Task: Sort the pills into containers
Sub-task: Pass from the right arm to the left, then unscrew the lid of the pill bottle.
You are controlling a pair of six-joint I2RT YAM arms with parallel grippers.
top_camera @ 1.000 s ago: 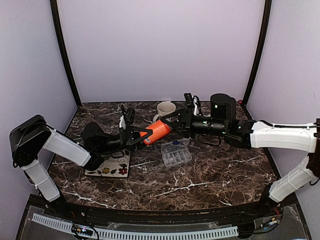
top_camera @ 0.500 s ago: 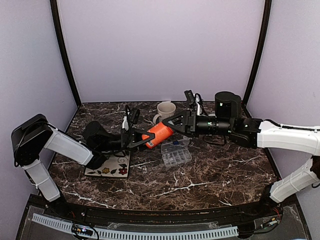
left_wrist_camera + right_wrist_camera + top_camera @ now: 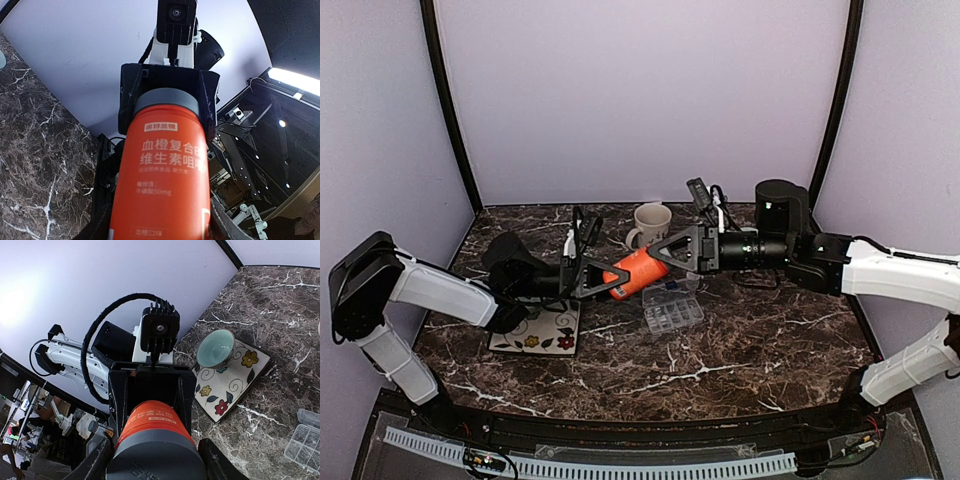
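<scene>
An orange pill bottle with a dark grey cap hangs tilted above the table, between both arms. My left gripper is shut on its orange body. My right gripper is shut round the cap, its fingers pressed on either side. The clear organiser box with its containers lies open on the table, just below and to the right of the bottle. I cannot make out the pills.
A cream mug stands behind the bottle. A flowered tile lies under my left arm, with a pale green bowl on it. Dark marble table extends to the front and right.
The right arm has drawn back a little to the right and the left arm has stretched after it. The bottle stays gripped at both ends, barely higher.
</scene>
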